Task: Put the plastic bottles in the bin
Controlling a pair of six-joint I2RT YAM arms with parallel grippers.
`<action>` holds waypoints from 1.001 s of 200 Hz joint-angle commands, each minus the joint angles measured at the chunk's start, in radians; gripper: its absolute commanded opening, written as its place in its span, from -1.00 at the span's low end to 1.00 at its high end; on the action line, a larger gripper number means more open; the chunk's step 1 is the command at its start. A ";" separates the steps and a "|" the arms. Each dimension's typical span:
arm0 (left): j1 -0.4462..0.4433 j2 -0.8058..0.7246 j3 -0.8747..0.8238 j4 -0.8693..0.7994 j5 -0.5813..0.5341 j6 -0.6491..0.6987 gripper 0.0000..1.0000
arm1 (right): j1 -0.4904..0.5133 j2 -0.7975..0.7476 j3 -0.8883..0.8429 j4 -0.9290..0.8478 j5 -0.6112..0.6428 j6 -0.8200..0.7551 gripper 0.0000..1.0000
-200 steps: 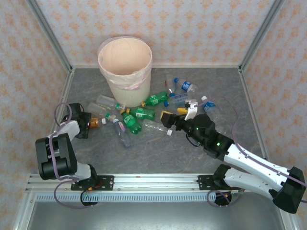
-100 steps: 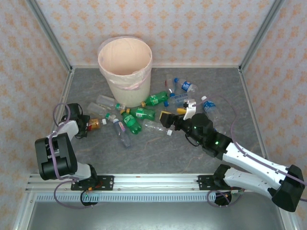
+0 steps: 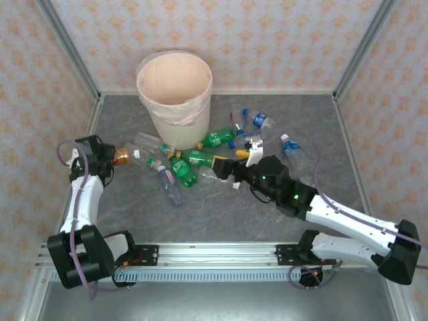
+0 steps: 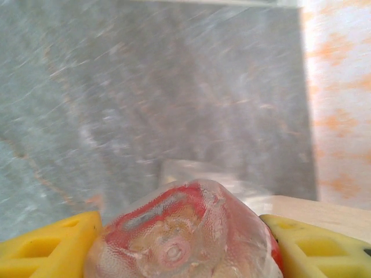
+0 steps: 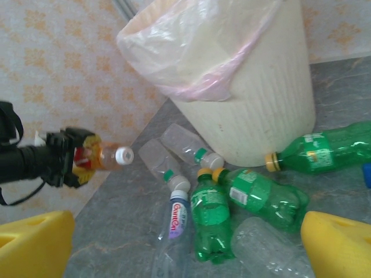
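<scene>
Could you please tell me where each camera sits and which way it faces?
Top external: above and behind, looking down at the grey marbled table; left arm and right arm show.
Left wrist: faces the table and wall; yellow left jaws clamp a clear red-labelled plastic bottle.
Right wrist: low, facing the cream round bin with pink liner; open yellow right jaws show.
Shared: top and right wrist both show bin and held bottle.
</scene>
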State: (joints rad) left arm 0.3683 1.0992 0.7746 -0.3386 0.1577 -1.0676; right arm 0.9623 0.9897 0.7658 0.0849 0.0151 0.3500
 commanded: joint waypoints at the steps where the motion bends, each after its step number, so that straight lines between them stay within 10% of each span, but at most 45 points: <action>1: 0.005 -0.063 0.095 -0.047 0.009 0.030 0.18 | 0.043 0.034 0.061 -0.001 0.050 -0.016 0.99; 104: -0.308 0.073 0.625 -0.044 -0.237 0.181 0.17 | 0.178 0.135 0.158 -0.019 0.154 0.001 0.99; 200: -0.632 0.397 0.975 0.078 -0.556 0.666 0.12 | 0.185 0.138 0.165 -0.052 0.179 0.017 0.99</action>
State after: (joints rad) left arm -0.2047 1.4395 1.6604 -0.3122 -0.2710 -0.6060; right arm 1.1381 1.1252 0.9020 0.0444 0.1585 0.3584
